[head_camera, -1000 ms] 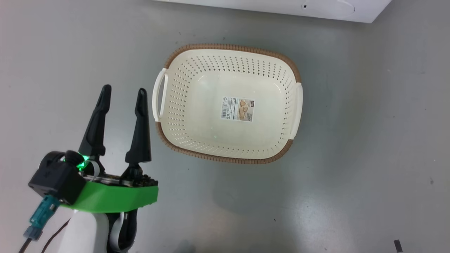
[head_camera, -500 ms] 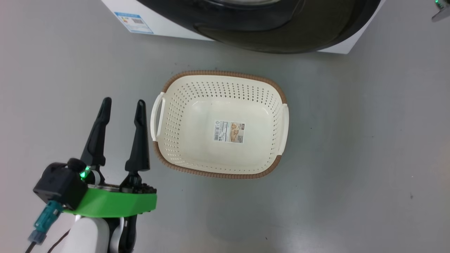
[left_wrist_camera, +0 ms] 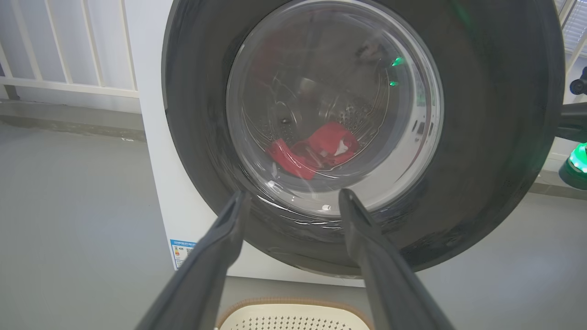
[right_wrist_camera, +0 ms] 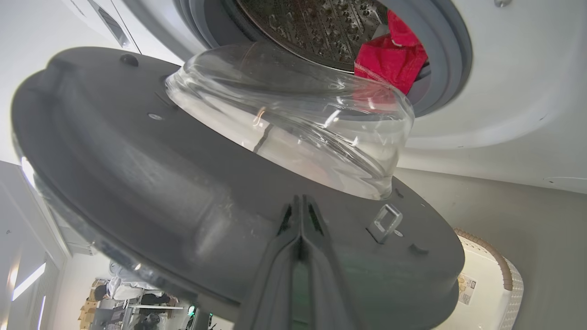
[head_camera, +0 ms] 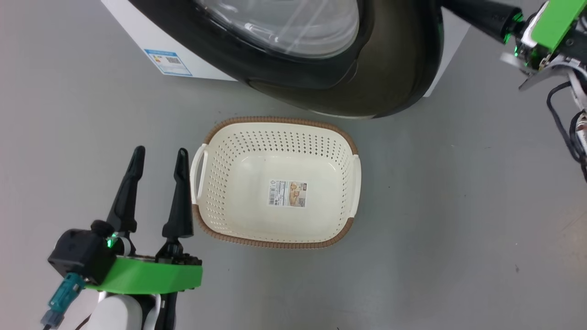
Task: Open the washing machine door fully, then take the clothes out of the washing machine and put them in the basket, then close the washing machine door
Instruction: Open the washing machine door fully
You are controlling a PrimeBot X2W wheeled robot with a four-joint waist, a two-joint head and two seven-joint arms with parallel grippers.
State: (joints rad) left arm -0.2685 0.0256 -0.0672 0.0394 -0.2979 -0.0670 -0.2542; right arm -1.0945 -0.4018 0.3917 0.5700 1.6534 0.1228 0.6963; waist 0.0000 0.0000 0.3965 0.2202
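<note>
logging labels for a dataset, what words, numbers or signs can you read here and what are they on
No text here reads clearly.
On the washer front, blue label: print too small to read.
Inside the basket, paper label: a barcode and a picture, words too small to read.

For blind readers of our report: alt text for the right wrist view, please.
The washing machine door stands partly open, inner face and glass bowl toward the camera, the shut right gripper pointing at it. Behind, red clothes lie in the drum; a basket sits lower right.
</note>
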